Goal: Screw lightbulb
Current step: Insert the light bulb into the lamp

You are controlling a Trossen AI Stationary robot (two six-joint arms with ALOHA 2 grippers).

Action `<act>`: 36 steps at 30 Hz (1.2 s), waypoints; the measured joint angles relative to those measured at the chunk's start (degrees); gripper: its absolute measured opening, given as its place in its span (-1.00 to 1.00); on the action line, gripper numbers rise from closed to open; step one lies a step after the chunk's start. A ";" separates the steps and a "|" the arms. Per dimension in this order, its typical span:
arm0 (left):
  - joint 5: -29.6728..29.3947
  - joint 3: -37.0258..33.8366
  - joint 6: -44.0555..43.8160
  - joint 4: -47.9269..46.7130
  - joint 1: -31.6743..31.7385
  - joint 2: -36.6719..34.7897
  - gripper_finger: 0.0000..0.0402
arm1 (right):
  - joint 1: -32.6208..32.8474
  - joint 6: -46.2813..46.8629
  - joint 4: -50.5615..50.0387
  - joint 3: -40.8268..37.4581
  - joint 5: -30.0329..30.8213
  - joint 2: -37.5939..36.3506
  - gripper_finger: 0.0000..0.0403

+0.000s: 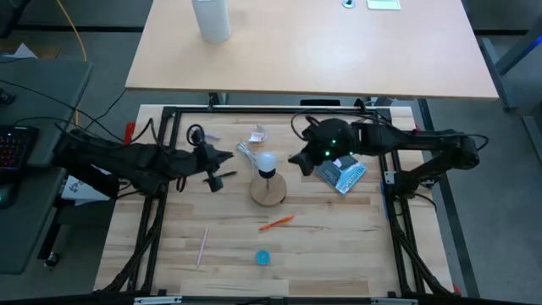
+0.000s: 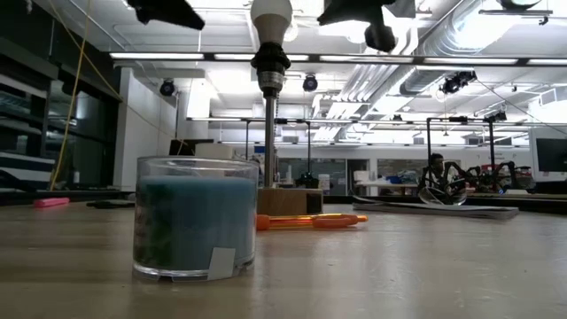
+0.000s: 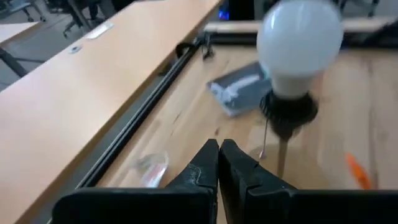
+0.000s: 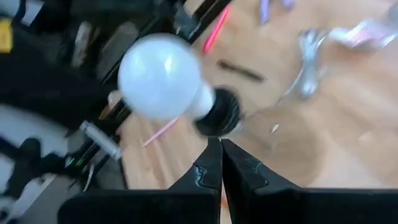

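Lightbulb (image 1: 268, 160): white, seated upright in a dark socket on a thin post, over the round wooden base (image 1: 268, 191) – mid-table, between the two arms
Lightbulb, other views: low view shows it at the top of the post (image 2: 271, 19); left wrist view has it close ahead (image 3: 300, 43); right wrist view too (image 4: 163, 76)
Left gripper (image 1: 229, 156): just beside the bulb on its left, not touching – jaws pressed together, nothing between them
Left fingers (image 3: 199, 168): tips meet, pointing toward the socket
Right gripper (image 1: 294, 159): just beside the bulb on its right, apart from it – jaws pressed together, empty
Right fingers (image 4: 239, 171): tips touching, aimed at the socket
Wooden table (image 1: 339, 246): light planks inside a black frame
Orange pen (image 1: 277, 223): lying flat, near the wooden base on the camera side
Blue candle jar: small, round, further toward the front edge
Pink stick (image 1: 202, 246): thin, front-left area
Grey packet (image 1: 342, 174): flat, under the right arm
White cylinder (image 1: 211, 19): on the far desk, well apart from the work area
Blue candle jar (image 2: 196, 219), low view: glass, close to the low camera
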 joint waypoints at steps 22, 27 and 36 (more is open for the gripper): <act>18.88 -0.04 2.23 44.24 -1.69 23.52 -1.00 | -9.50 4.91 28.43 -0.02 -11.73 14.71 -1.00; 15.24 0.02 3.44 44.03 0.03 23.15 -1.00 | -8.26 4.70 27.27 -0.02 -12.27 13.66 -1.00; 14.46 0.09 4.35 29.53 1.29 17.01 -1.00 | -6.30 1.44 16.08 0.00 -11.66 7.29 -1.00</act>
